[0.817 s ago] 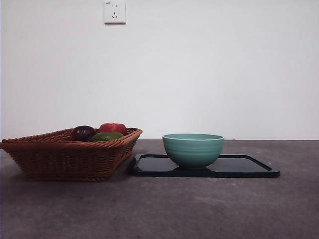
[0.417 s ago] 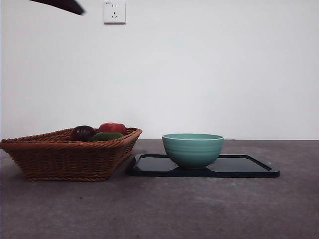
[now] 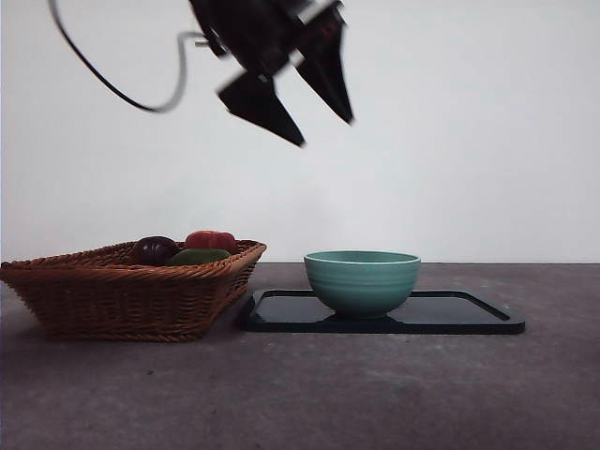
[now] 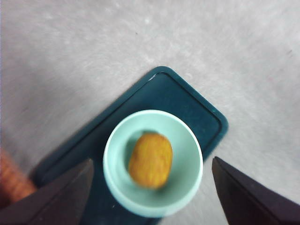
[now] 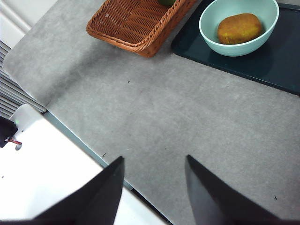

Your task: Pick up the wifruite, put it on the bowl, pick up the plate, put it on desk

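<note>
The wifruite (image 4: 150,160), a brown-orange oval, lies inside the teal-green bowl (image 4: 185,174); the right wrist view shows the wifruite (image 5: 239,28) in the bowl (image 5: 209,21) too. In the front view the bowl (image 3: 362,279) hides it. This bowl stands on the plate (image 3: 450,315), a dark flat rectangular tray (image 4: 174,93) on the desk (image 3: 375,394). My left gripper (image 3: 324,131) hangs open high above the desk, and its wrist view (image 4: 152,160) looks straight down on the bowl. My right gripper (image 5: 154,158) waits open over the desk's near edge.
A wicker basket (image 3: 122,295) stands left of the plate, holding a dark purple fruit (image 3: 156,249), a red one (image 3: 212,240) and a green one (image 3: 201,256). A black cable (image 3: 103,80) loops from the left arm. The desk's edge (image 5: 75,136) drops off near the right gripper.
The left arm has swung in from the top left corner and now hangs large over the gap between basket and bowl. Bowl, plate and basket have not moved.
</note>
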`<action>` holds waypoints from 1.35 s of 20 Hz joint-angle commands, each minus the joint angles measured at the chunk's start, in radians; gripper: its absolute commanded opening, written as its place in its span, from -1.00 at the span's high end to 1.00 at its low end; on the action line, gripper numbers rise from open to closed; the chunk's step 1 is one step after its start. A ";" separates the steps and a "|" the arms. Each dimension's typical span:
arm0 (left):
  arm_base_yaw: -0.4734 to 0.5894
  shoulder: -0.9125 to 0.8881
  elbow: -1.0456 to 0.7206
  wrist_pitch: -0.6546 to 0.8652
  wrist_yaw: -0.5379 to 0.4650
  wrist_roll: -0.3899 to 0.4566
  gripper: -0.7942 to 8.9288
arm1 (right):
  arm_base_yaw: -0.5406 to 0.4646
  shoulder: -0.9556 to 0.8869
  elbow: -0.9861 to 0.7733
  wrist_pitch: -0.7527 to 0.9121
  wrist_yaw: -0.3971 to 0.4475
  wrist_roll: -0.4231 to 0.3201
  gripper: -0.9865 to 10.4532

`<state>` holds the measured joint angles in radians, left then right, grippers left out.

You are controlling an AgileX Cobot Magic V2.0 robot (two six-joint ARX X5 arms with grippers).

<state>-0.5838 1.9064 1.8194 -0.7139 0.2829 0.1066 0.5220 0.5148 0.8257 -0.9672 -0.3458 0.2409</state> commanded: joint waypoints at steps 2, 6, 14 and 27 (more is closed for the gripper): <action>-0.040 0.134 0.098 0.003 -0.033 0.074 0.00 | 0.006 0.004 0.008 -0.005 -0.002 0.005 0.46; -0.076 0.229 0.108 0.005 -0.071 0.147 0.00 | 0.006 0.004 0.008 -0.011 -0.001 0.002 0.46; -0.104 0.332 0.108 0.044 -0.119 0.197 0.00 | 0.006 0.004 0.008 -0.016 0.005 0.003 0.46; -0.106 0.354 0.108 0.048 -0.117 0.208 0.00 | 0.006 0.004 0.008 -0.014 0.006 0.003 0.47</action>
<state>-0.6777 2.2265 1.8969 -0.6697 0.1627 0.3019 0.5220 0.5148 0.8257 -0.9874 -0.3405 0.2405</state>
